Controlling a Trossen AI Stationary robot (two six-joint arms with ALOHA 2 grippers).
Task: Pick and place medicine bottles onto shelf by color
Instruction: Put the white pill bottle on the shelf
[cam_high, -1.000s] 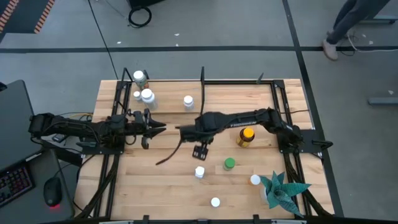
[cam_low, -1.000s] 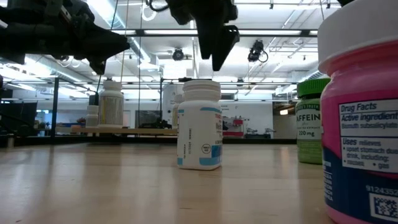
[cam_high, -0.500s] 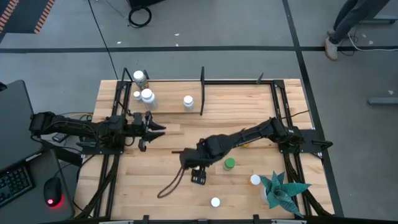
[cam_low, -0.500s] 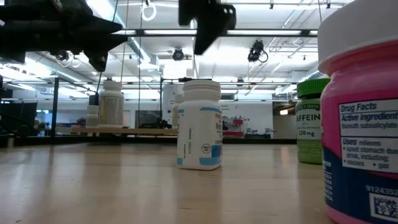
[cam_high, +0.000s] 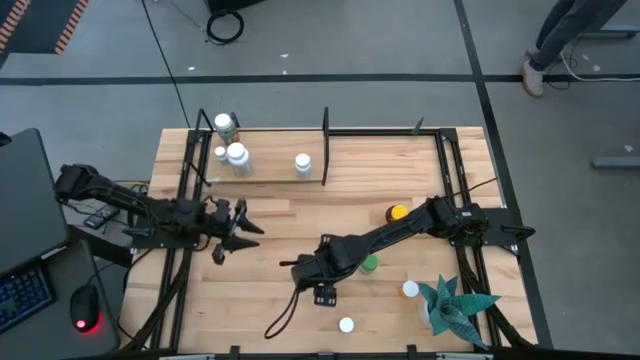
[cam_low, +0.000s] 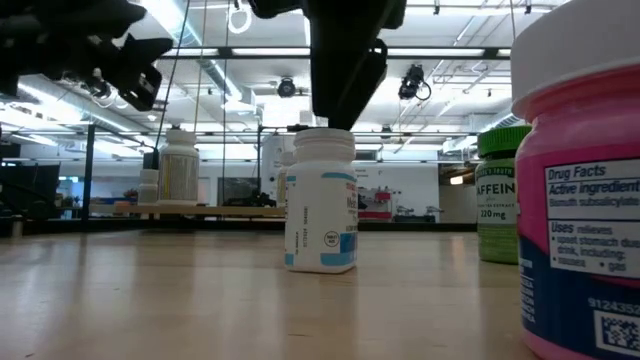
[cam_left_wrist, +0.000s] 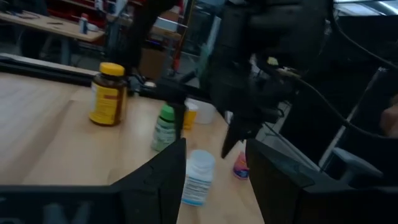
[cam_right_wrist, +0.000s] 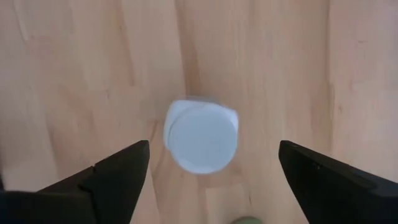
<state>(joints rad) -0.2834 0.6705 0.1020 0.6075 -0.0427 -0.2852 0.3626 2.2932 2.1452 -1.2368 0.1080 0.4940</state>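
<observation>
A white pill bottle with a white cap (cam_right_wrist: 202, 137) stands upright on the tabletop; it also shows in the low view (cam_low: 320, 200). My right gripper (cam_right_wrist: 213, 152) is open, points down and hangs right above the bottle (cam_low: 345, 70), one finger on either side of the cap, apart from it. In the high view my right gripper (cam_high: 318, 278) hides the bottle. My left gripper (cam_high: 236, 233) is open and empty above the table's left part. On the shelf's plank (cam_high: 380, 150) stand several white-capped bottles (cam_high: 237, 155) left of the black divider (cam_high: 325, 130).
An amber bottle with a yellow cap (cam_high: 397, 214), a green-capped bottle (cam_high: 369, 263) and two white-capped ones (cam_high: 410, 289) (cam_high: 346, 325) stand on the table. A teal spiky plant (cam_high: 455, 305) is at the near right. A pink bottle (cam_low: 585, 200) stands close to the low camera.
My right gripper has gone toward the table's near edge and come down over the white bottle, staying open. My left gripper has moved a little toward the near edge.
</observation>
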